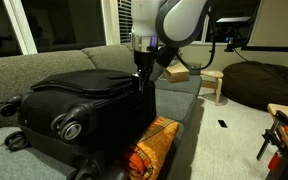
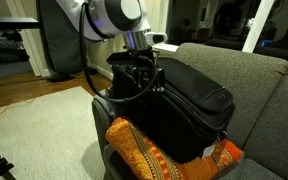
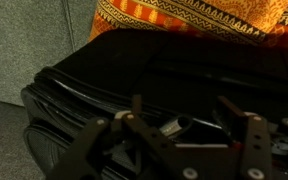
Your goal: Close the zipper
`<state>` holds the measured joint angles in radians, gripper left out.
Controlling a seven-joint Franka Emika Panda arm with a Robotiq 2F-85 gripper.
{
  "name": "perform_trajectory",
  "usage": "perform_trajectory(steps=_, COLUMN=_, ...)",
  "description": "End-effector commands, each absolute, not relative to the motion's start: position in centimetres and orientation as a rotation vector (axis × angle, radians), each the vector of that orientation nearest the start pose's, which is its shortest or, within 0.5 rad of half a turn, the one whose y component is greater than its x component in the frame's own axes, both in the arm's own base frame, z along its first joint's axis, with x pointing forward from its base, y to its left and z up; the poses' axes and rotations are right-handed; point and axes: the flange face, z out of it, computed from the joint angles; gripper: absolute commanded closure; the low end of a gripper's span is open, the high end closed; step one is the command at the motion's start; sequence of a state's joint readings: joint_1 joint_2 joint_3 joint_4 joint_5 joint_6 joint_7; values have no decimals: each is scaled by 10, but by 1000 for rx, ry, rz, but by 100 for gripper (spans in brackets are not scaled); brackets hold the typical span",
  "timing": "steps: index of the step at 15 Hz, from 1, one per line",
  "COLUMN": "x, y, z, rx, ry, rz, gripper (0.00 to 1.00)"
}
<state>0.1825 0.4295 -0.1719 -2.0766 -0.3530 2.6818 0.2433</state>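
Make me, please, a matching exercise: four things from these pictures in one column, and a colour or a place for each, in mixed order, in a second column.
Things:
1. suitcase
2. cushion
3. sofa
4. pincer

Descriptions:
A. grey
B. orange, patterned
C. at the suitcase's edge, pointing down
D. black, with wheels

Pairs: 1-D, 2-B, 3-A, 4-C
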Motion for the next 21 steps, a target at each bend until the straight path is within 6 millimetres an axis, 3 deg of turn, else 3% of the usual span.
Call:
perform_trajectory(steps=1, x=603, y=18, z=246, rx=-3356, ry=-112, rz=-415, gripper=58)
perform_trajectory(steps=3, x=602, y=20, z=245, rx=-3355, ry=-108, rz=-412, gripper=71)
perform_trajectory(steps=5, x=602, y=19, z=245, rx=-3355, ry=-99, rz=-408, gripper=72)
perform_trajectory(steps=6, x=603, y=16, z=245, rx=-3358, ry=-87, rz=-409, gripper=65)
perform_trajectory(steps=7, x=603, y=13, z=245, rx=-3360, ry=-76, rz=-411, gripper=45)
perform_trajectory(steps=9, x=606, y=8, z=248, rx=-3364, ry=-25, rz=-430, gripper=39)
perform_trajectory(steps=15, x=606, y=2, z=250, rx=-3353, ry=136, rz=-428, gripper=2)
perform_trajectory(steps=21, x=602, y=1, z=251, rx=-3340, ry=197, rz=-448, gripper=0)
